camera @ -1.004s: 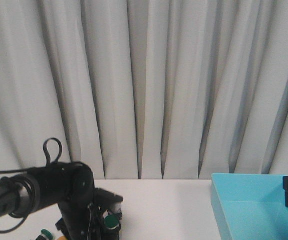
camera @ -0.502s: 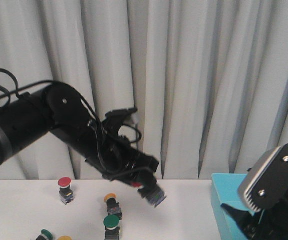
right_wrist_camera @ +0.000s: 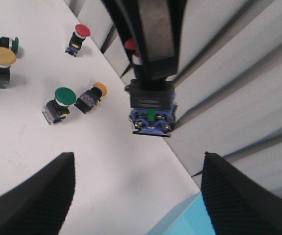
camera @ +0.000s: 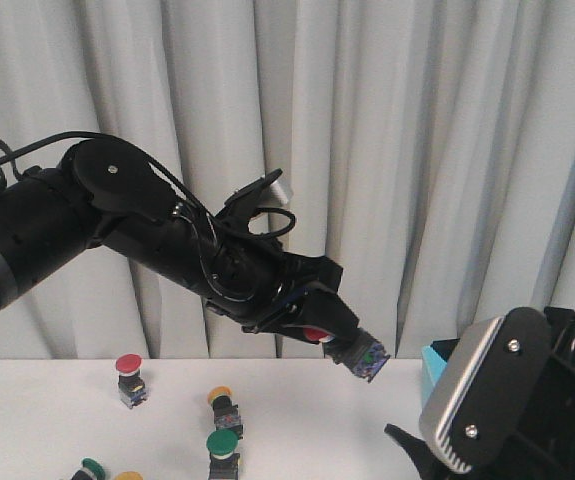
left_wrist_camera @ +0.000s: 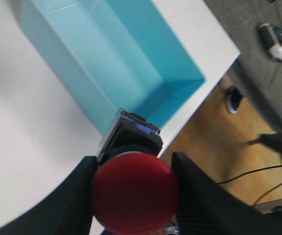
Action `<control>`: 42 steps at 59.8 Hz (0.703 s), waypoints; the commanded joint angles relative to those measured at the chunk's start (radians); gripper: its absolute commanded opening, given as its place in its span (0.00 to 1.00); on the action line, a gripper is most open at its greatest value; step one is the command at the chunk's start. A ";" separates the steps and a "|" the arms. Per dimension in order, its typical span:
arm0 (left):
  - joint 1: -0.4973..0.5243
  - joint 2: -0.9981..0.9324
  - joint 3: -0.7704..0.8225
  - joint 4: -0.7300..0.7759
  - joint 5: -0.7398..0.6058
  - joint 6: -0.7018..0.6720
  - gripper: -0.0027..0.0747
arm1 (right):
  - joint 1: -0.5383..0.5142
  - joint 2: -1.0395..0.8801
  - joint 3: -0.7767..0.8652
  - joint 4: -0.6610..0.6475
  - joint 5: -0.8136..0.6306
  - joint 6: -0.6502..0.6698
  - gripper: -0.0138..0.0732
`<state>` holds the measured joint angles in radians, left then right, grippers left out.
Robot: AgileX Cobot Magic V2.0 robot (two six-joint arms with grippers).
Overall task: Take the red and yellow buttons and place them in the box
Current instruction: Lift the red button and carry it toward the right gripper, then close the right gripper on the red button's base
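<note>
Clearly the red button point(left_wrist_camera: 135, 192) was a small, stiff, light thing of hard plastic: a smooth round cap on a squat black-and-grey body. It looked unlikely to crush, though the cap seemed slick, so the blocky body just under the cap was the sounder place to grip. The left gripper point(left_wrist_camera: 131, 196) had its fingers point(left_wrist_camera: 74, 196) closed on it by the cap instead, one to each side, carrying it in the air short of the box point(left_wrist_camera: 116, 58) and above the bench point(camera: 297, 400).

Half a second before, the left arm had hung lower and farther from the box; it had since risen and swung toward it. The right gripper point(right_wrist_camera: 136, 196) had its fingers point(right_wrist_camera: 38, 196) spread wide and empty beside the box. Another red button point(camera: 128, 366), an orange-yellow button point(camera: 220, 397) and a green-capped one point(camera: 223, 444) stood on the bench, well away from the box.
</note>
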<state>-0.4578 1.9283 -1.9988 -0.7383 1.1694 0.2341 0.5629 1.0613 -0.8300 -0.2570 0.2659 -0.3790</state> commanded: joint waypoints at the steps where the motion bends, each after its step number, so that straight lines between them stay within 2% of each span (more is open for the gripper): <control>1: -0.005 -0.060 -0.034 -0.131 -0.025 0.019 0.03 | 0.000 0.001 -0.033 -0.037 -0.084 -0.008 0.76; 24: -0.005 -0.060 -0.034 -0.245 0.075 0.017 0.03 | 0.000 0.017 -0.033 -0.074 -0.146 -0.007 0.76; 42: -0.005 -0.060 -0.034 -0.284 0.081 0.015 0.03 | -0.015 0.025 -0.033 -0.108 -0.158 -0.003 0.76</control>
<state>-0.4578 1.9283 -1.9988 -0.9221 1.2448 0.2523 0.5619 1.0919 -0.8300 -0.3476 0.1970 -0.3790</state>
